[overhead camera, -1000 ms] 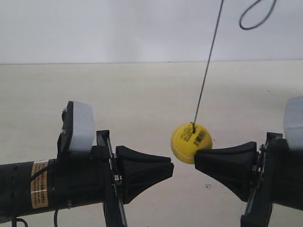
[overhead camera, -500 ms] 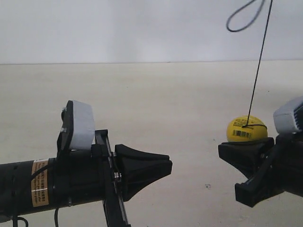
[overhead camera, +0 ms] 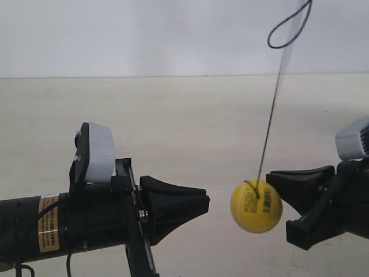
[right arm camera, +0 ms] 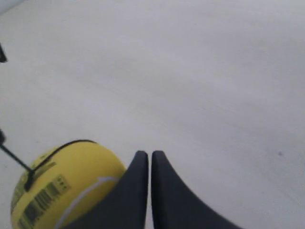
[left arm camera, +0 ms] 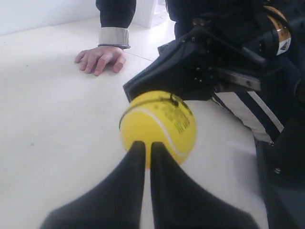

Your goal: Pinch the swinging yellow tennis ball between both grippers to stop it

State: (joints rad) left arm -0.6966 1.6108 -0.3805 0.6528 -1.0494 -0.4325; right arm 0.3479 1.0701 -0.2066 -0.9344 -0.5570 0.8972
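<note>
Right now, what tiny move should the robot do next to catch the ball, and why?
Probably push the left gripper forward toward the yellow tennis ball. The ball hangs close beside the right gripper, but the exterior view shows a gap on the left gripper's side.

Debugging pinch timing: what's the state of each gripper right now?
Left gripper: shut, holding nothing; yellow tennis ball hangs in front of its tips.
Right gripper: shut, holding nothing; ball sits beside it.

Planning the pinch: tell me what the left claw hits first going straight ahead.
Probably the yellow tennis ball, just ahead of the left claw; the gap is hard to judge.
</note>
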